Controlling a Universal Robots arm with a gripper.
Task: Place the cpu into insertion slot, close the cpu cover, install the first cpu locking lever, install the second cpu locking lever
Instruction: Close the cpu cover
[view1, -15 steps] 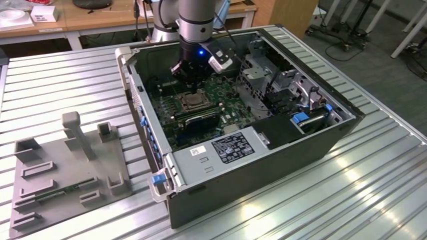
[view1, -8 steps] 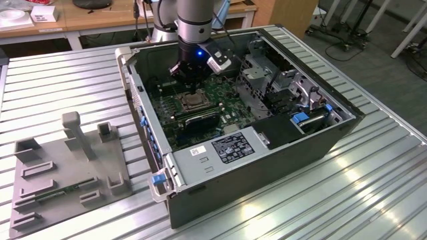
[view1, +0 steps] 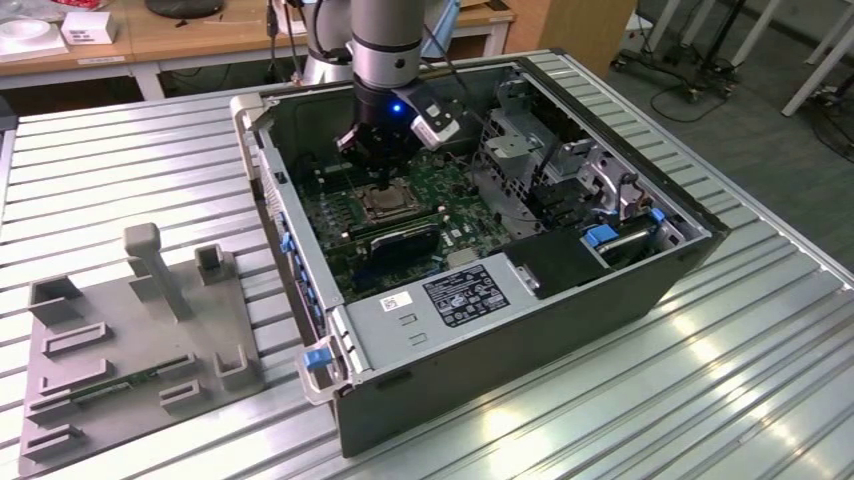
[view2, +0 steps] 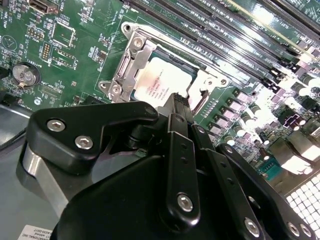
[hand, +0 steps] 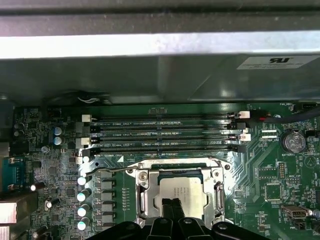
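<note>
Second wrist view: clenched hand (view2: 179, 100) hovers over the lettered cpu (view2: 159, 80) seated in the insertion slot (view2: 126, 70).

Labels and print, nothing legible

In the exterior view a dark label (view1: 466, 292) and a white sticker (view1: 400, 301) sit at five o'clock from the cpu (view1: 391, 207); in both wrist views the cpu (view2: 159, 85) (hand: 181, 195) carries fine print, too small to read.

Exterior view: computer case (view1: 534, 330) centre frame on table (view1: 747, 400); fixture plate (view1: 134, 350) lower left, well apart. Upper centre, inside case: gripper (view1: 387, 185) over insertion slot (view1: 387, 206). First wrist view: cpu (hand: 192, 192) in slot, memory slots (hand: 165, 135) just beside.
</note>
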